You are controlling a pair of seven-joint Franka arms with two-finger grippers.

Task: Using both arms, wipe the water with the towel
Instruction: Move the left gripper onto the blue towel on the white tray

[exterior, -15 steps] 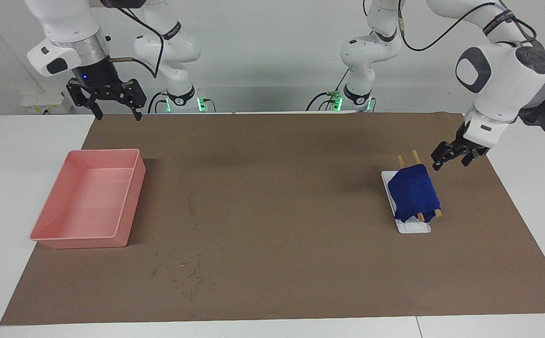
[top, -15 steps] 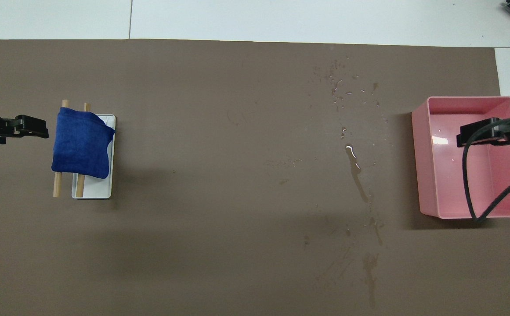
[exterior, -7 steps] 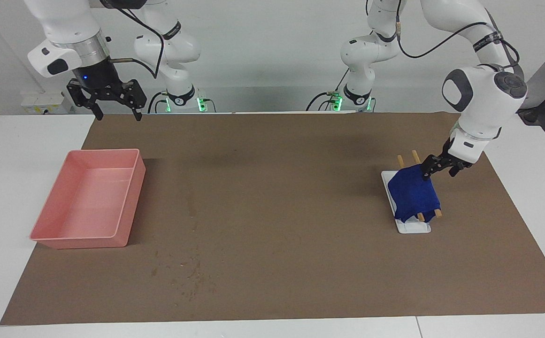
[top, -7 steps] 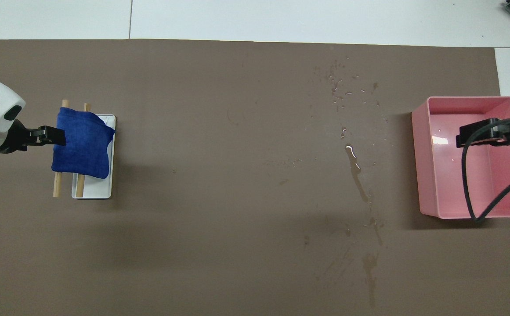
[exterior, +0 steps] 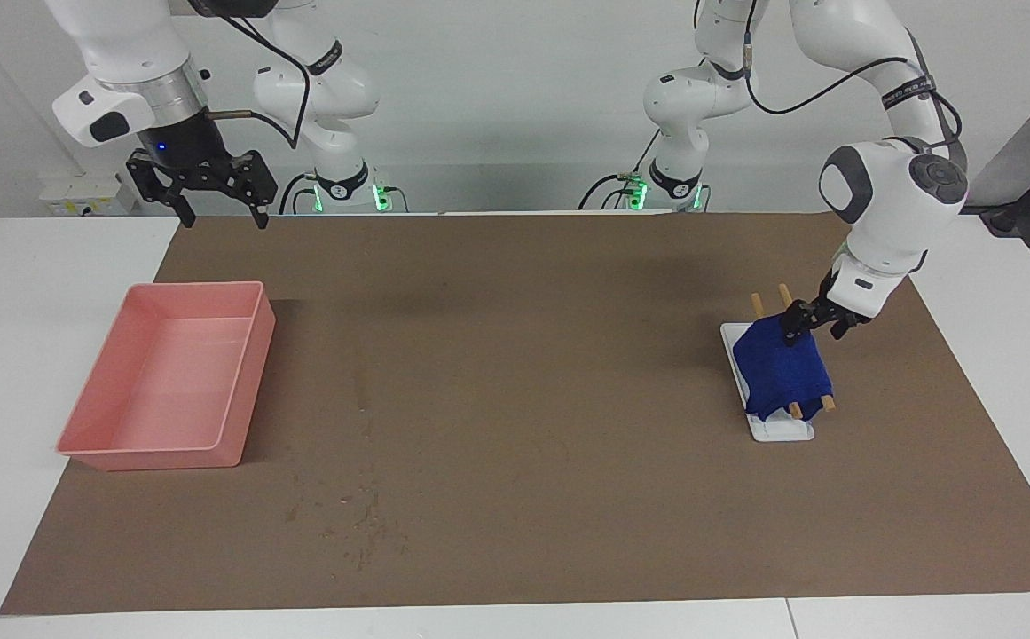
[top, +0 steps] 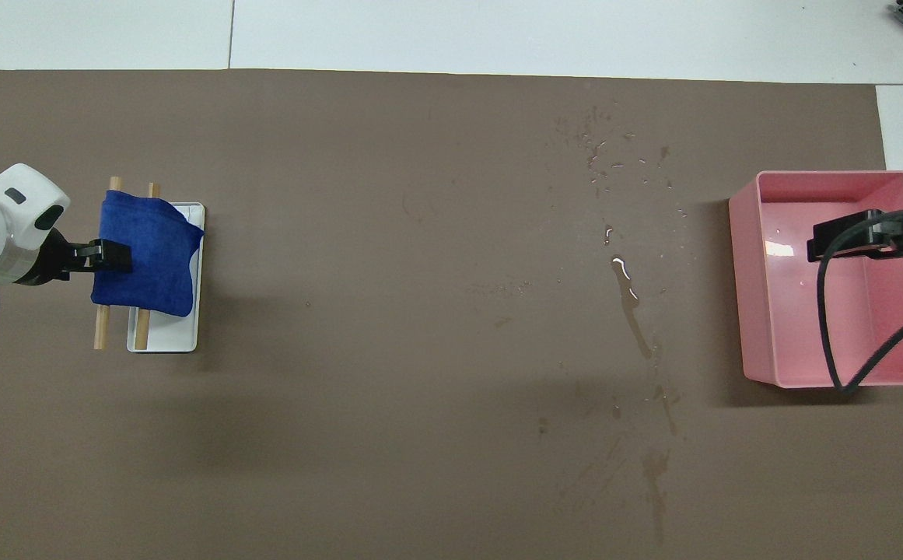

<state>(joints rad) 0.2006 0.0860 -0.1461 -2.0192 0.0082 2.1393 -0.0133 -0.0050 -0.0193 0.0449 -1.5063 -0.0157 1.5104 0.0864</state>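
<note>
The deep-blue towel (exterior: 781, 368) hangs over the two wooden rods of a white rack (exterior: 782, 429) toward the left arm's end of the table; it also shows in the overhead view (top: 148, 260). My left gripper (exterior: 809, 325) is open, low at the towel's edge on the side nearer the robots; in the overhead view it (top: 113, 257) overlaps that edge. I cannot tell whether it touches the cloth. Spilled water (top: 626, 288) lies in drops and streaks on the brown mat. My right gripper (exterior: 220, 211) waits open and empty, high over the pink tub.
A pink tub (exterior: 169, 377) stands at the right arm's end of the table, beside the water (exterior: 355, 524); in the overhead view (top: 762, 311) it holds a little water. The brown mat (exterior: 523, 355) covers most of the white table.
My left gripper has come down and in from beside the rack to the towel's edge. The right arm, the towel and the tub have not moved.
</note>
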